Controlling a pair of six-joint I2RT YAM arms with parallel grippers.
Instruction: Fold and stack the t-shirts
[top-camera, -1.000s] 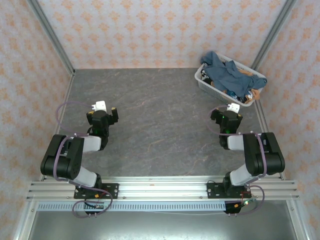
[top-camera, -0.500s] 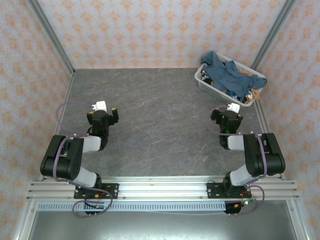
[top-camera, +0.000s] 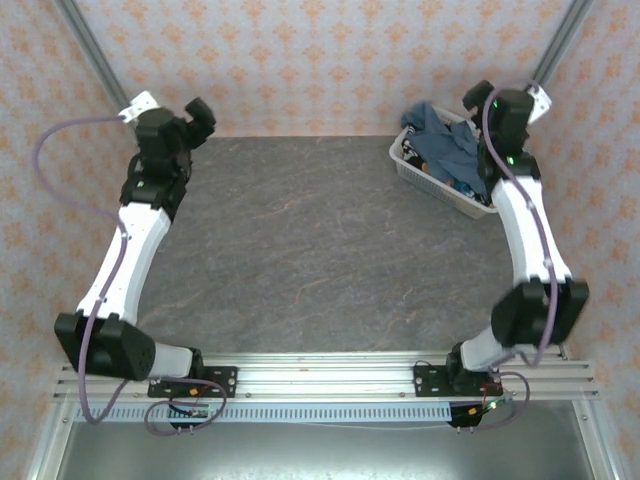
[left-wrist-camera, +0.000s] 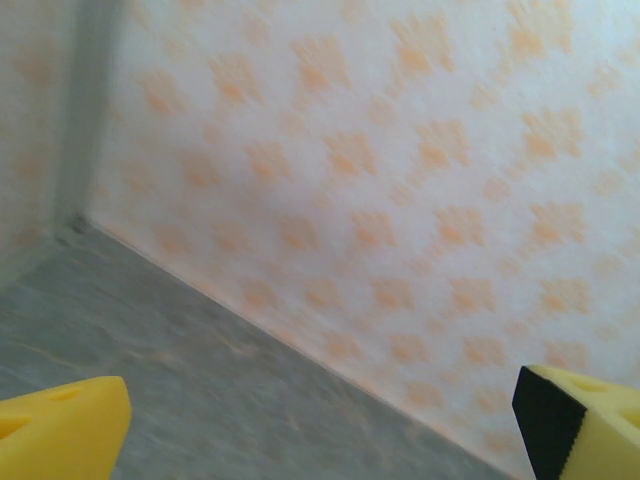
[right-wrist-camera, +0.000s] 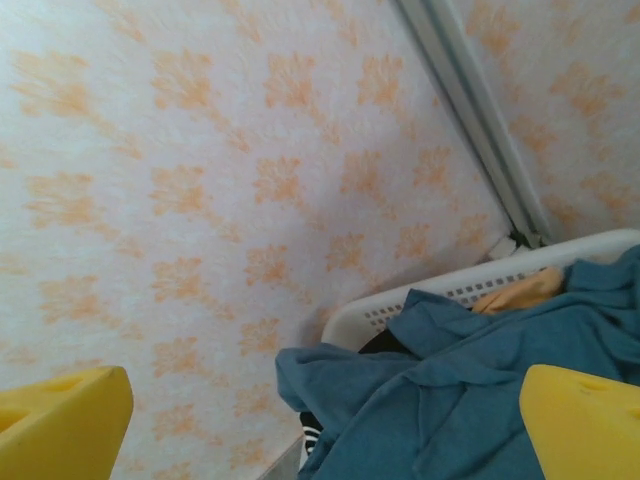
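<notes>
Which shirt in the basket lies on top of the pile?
The blue shirt: it spreads over the others, while the orange shirt only peeks out at the basket rim and the black one shows underneath.

- wall (top-camera: 330, 60): off-white paper, repeating pale orange floral motif.
- table (top-camera: 320, 240): dark grey, marbled with faint tan veins.
- basket (right-wrist-camera: 440, 290): white, lattice-pierced.
- slate-blue t-shirt (right-wrist-camera: 480, 390): plain dusty blue.
- orange-tan t-shirt (right-wrist-camera: 520, 292): plain, a sliver showing.
- black t-shirt (right-wrist-camera: 310, 432): black with white marks.
- left gripper (left-wrist-camera: 320, 425): fingers (left-wrist-camera: 60, 432) yellow, one with a black face.
- right gripper (right-wrist-camera: 320, 420): fingers (right-wrist-camera: 585, 425) yellow.
- left arm (top-camera: 130, 240) and right arm (top-camera: 525, 230): white links, black joints.
- cable (top-camera: 60, 150): purple.
</notes>
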